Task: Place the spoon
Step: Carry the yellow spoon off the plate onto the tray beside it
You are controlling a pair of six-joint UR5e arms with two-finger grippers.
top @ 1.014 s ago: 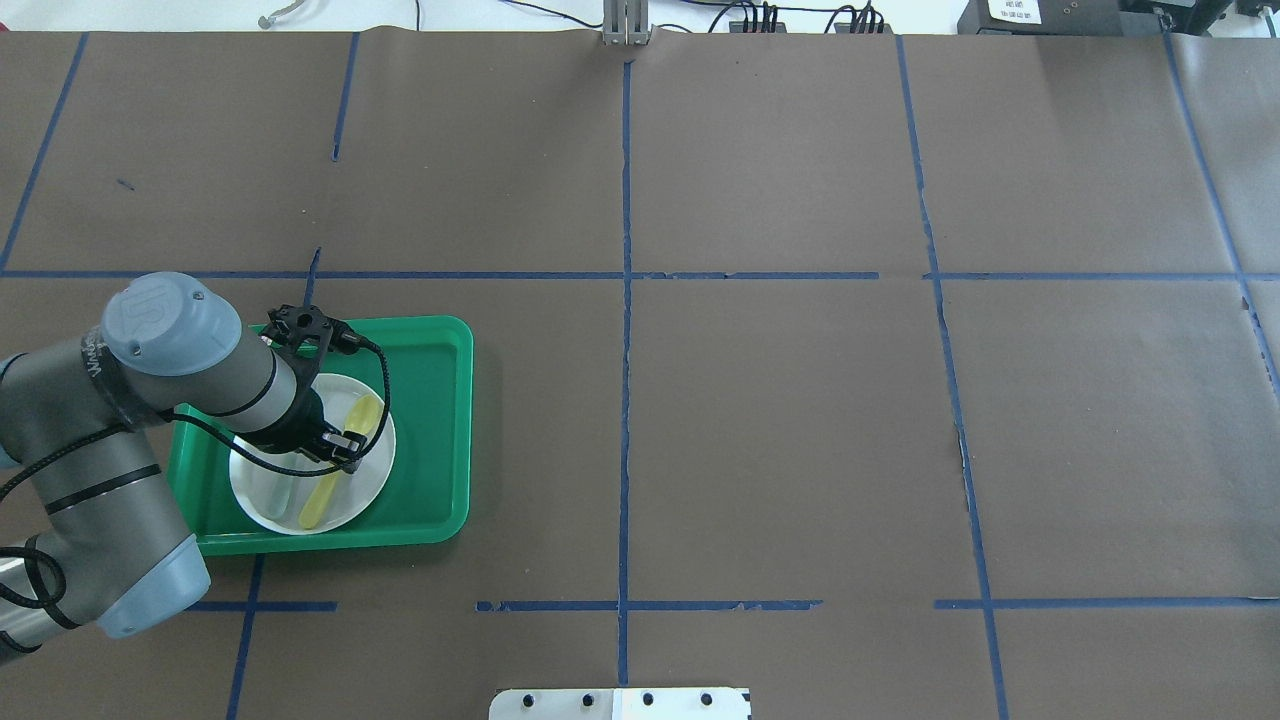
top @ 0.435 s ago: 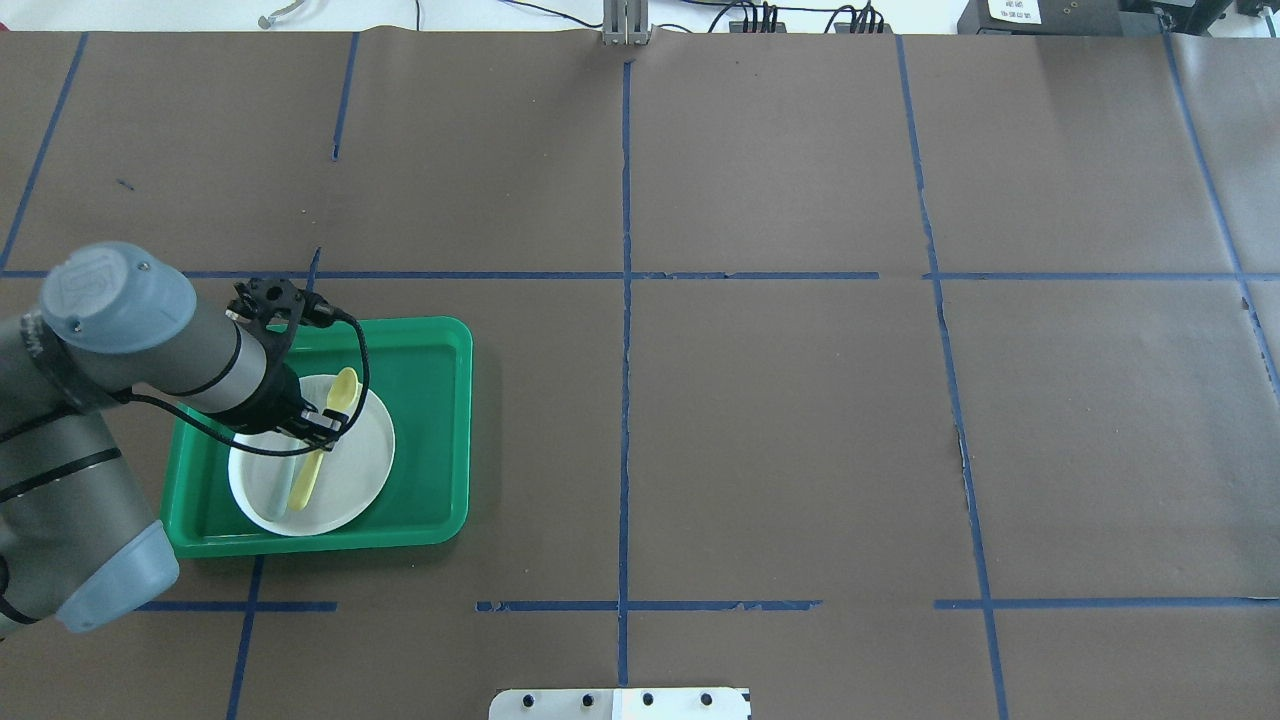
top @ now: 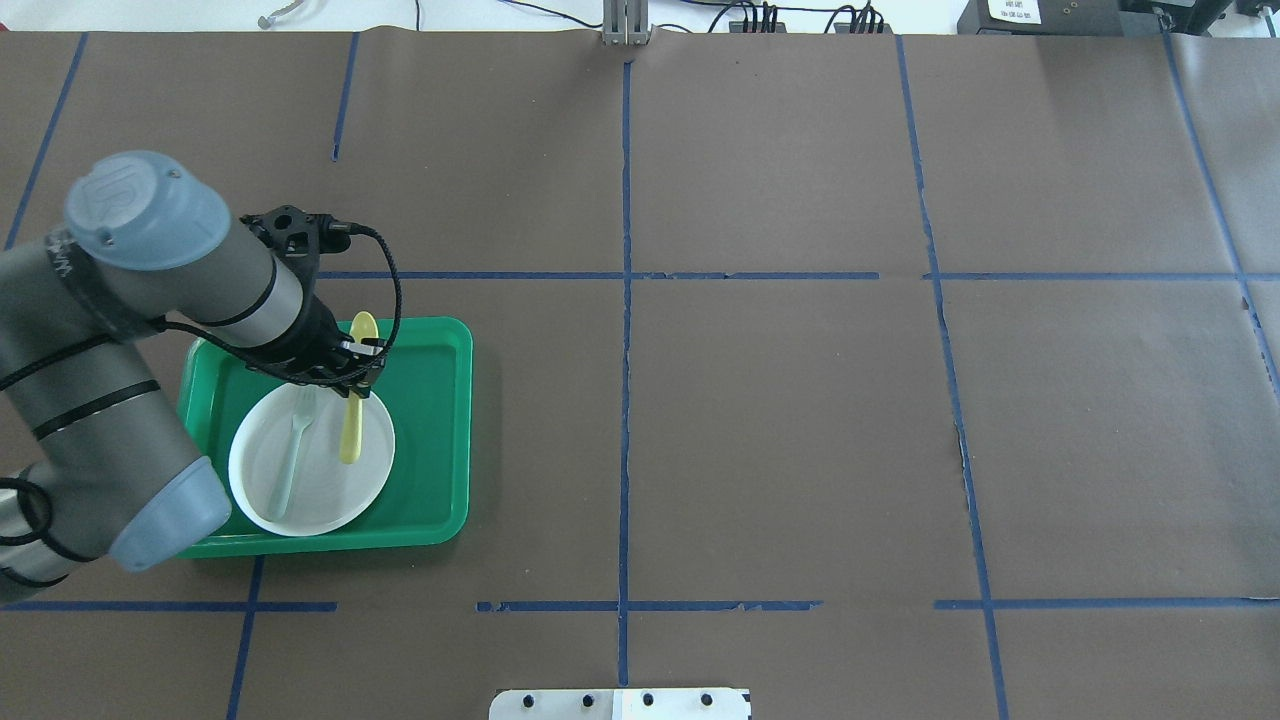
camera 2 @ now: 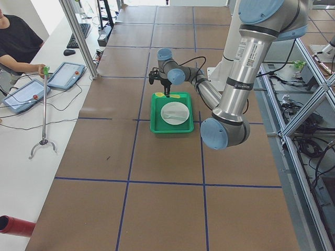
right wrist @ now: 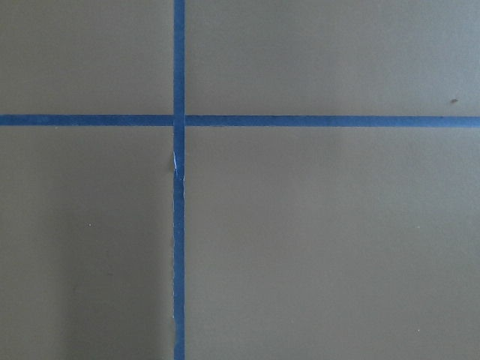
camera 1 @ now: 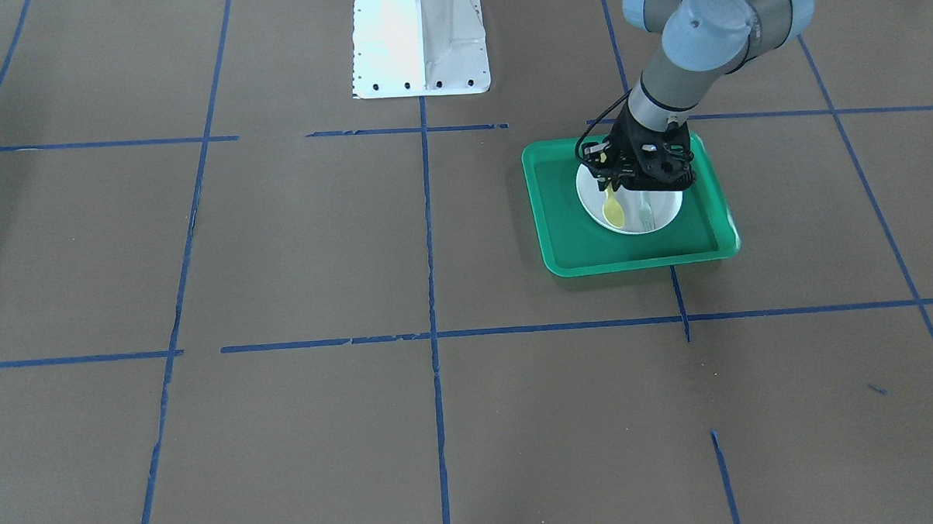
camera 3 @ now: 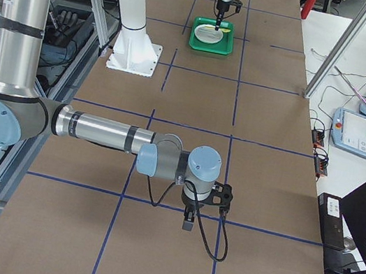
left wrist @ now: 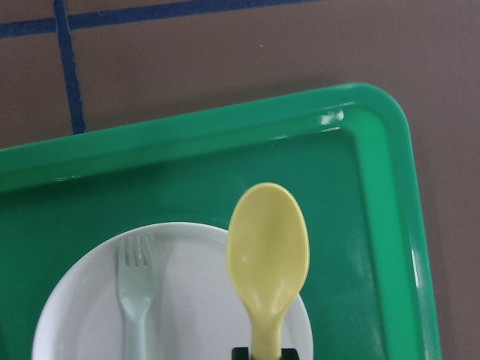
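My left gripper (top: 358, 370) is shut on the small yellow spoon (top: 350, 430), gripping its handle near the bowl. It holds the spoon above the far edge of the white plate (top: 320, 495). The spoon's bowl (left wrist: 268, 247) reaches out over the green tray (top: 430, 430). In the front-facing view the spoon (camera 1: 614, 208) hangs over the plate (camera 1: 665, 208). A pale grey-green fork (top: 290, 450) lies on the plate, to the left of the spoon. My right gripper (camera 3: 186, 219) shows only in the exterior right view, low over bare table; I cannot tell whether it is open or shut.
The tray sits at the table's near left. The robot's white base plate (top: 620, 703) is at the near edge. Blue tape lines (top: 625, 300) cross the brown table cover. The right wrist view shows only brown cover and tape (right wrist: 178, 225).
My left gripper has lifted the spoon off the plate and carried it toward the plate's far edge. The spoon has turned from slanted to nearly straight. The fork is now uncovered.
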